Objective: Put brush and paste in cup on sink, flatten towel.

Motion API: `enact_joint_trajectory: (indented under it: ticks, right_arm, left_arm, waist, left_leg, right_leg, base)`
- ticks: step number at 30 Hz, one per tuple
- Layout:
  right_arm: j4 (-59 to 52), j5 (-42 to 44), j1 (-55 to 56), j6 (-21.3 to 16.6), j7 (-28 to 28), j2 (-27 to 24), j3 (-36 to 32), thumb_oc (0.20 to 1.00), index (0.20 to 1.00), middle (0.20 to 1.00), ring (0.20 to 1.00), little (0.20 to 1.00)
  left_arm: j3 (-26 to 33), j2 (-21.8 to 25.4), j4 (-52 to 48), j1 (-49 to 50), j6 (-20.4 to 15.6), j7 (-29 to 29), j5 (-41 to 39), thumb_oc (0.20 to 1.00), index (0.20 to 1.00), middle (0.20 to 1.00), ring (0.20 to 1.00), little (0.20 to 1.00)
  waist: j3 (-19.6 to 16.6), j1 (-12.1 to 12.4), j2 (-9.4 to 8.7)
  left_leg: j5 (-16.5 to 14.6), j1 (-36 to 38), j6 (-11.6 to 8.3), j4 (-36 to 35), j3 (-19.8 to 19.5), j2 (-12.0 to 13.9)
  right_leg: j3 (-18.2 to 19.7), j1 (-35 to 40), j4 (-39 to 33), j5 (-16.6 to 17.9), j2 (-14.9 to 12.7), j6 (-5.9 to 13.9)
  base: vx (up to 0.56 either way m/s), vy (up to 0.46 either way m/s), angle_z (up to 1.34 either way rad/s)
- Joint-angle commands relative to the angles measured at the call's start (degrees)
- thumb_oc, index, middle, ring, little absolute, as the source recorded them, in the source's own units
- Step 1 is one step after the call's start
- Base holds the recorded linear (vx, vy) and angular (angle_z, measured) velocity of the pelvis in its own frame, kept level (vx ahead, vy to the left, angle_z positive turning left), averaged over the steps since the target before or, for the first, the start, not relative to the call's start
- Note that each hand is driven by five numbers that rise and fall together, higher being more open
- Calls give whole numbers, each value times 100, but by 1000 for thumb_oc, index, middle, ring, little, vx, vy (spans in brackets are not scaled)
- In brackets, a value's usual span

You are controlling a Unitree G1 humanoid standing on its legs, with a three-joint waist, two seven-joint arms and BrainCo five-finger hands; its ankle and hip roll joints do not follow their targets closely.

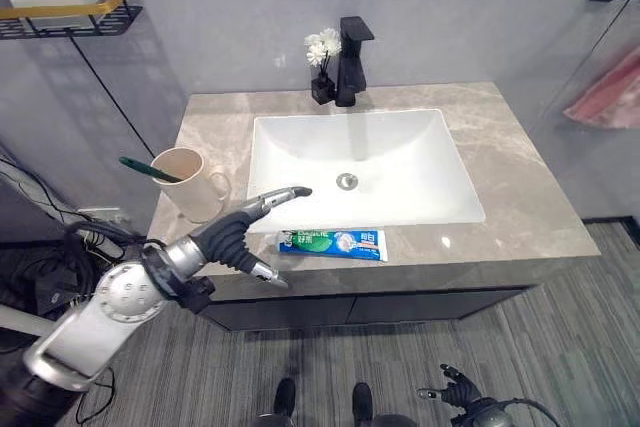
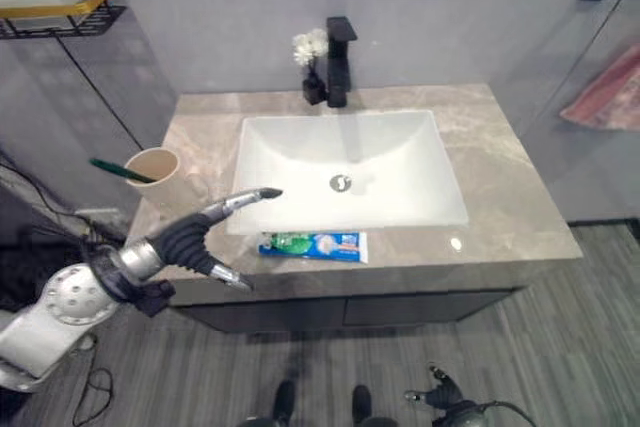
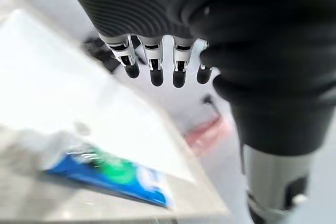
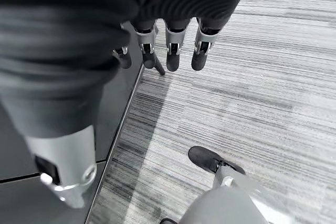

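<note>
Toothpaste, one flat blue-and-green tube (image 1: pixel 331 243) with a glossy skin, lies lengthwise on the front strip of the beige marbled stone counter (image 1: pixel 520 187), just before the front rim of the white rectangular basin (image 1: pixel 400 162). The left hand (image 1: pixel 237 234) hovers beside the tube's left end, over the counter's front left corner; its silver dark-tipped fingers (image 3: pixel 152 66) are straight and spread, one reaching toward the basin rim and the thumb pointing down, and they grip nothing. The right hand (image 1: pixel 458 391) hangs low over the grey striped floor (image 4: pixel 252 77), well in front of the basin, its fingers relaxed and empty.

Left of the basin stands one cream, smooth, round cup (image 1: pixel 190 182) with a handle. One dark green slim toothbrush (image 1: pixel 150 169) already leans in it, its end sticking out leftward over the cup's rim.

Behind the basin rises one matte black, square-edged tap (image 1: pixel 351 59), and touching its left side sits one small black vase with white flowers (image 1: pixel 323 52). Far right of the basin, one pink towel (image 1: pixel 608 97) hangs crumpled from a black wall bar. Far left of it, a black-and-yellow wire shelf (image 1: pixel 70 15) carries one white rounded block.
</note>
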Motion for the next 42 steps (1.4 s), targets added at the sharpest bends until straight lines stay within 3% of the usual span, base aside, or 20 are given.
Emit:
enact_joint_trajectory:
  ticks: [1, 9, 24, 25, 26, 27, 28, 42]
  right_arm:
    - [-303, -3, -184, -177, -26, -129, 112, 1000, 1000, 1000, 1000, 1000]
    - [-582, -46, -80, -159, 58, -349, 89, 1000, 1000, 1000, 1000, 1000]
    - [-613, -21, -56, -191, 75, -329, 103, 1000, 1000, 1000, 1000, 1000]
    - [-613, -21, -56, -191, 75, -329, 103, 1000, 1000, 1000, 1000, 1000]
    - [-619, -19, -64, -189, 72, -331, 106, 1000, 1000, 1000, 1000, 1000]
    - [-606, -19, -67, -194, 72, -327, 108, 1000, 1000, 1000, 1000, 1000]
    - [-593, -1, -91, -190, 70, -315, 98, 1000, 1000, 1000, 1000, 1000]
    - [-229, 118, -127, -226, -27, -235, -33, 1000, 1000, 1000, 1000, 1000]
  left_arm:
    - [-14, 6, 83, -87, -246, 415, 881, 1000, 1000, 1000, 1000, 1000]
    - [-29, -732, 919, -312, -103, 666, 933, 1000, 1000, 1000, 1000, 1000]
    - [-72, -715, 1130, -176, -101, 683, 1392, 1000, 1000, 1000, 1000, 1000]
    - [-73, -715, 1131, -177, -102, 683, 1393, 846, 846, 846, 846, 846]
    - [-92, -688, 1136, -163, -97, 658, 1444, 423, 423, 423, 423, 423]
    - [-107, -676, 1137, -153, -103, 651, 1474, 244, 244, 244, 244, 244]
    - [-97, -657, 1198, -122, -92, 717, 1614, 200, 200, 200, 200, 200]
    - [-350, -601, 1465, -155, -332, 994, 2328, 200, 200, 200, 200, 200]
  waist:
    - [-8, -61, -118]
    - [-4, -111, -88]
    - [15, -142, -115]
    - [15, -142, -115]
    - [18, -141, -118]
    - [20, -139, -118]
    - [20, -129, -116]
    - [-37, -133, -123]
  left_leg:
    - [-388, 37, 187, 10, 95, -60]
    - [-334, -292, 228, 10, 300, -137]
    - [-339, -314, 213, 10, 318, -101]
    - [-339, -314, 213, 10, 318, -101]
    - [-342, -310, 212, 10, 316, -99]
    - [-341, -308, 211, 10, 311, -97]
    - [-342, -303, 209, 10, 302, -86]
    - [-406, -145, 176, 10, 340, -22]
  right_leg:
    - [46, -281, 53, 105, -328, 408]
    - [260, -693, 35, 219, -376, 462]
    - [321, -716, 35, 183, -356, 453]
    - [321, -715, 35, 183, -356, 453]
    - [320, -713, 35, 180, -353, 453]
    - [313, -710, 35, 177, -354, 452]
    - [302, -700, 35, 168, -355, 448]
    - [327, -546, 35, 66, -319, 448]
  base:
    - [-10, 34, -38]
    - [-30, 41, -16]
    - [2, 4, -3]
    - [0, 0, 0]
    - [0, 0, 0]
    - [0, 0, 0]
    - [0, 0, 0]
    - [5, -2, 0]
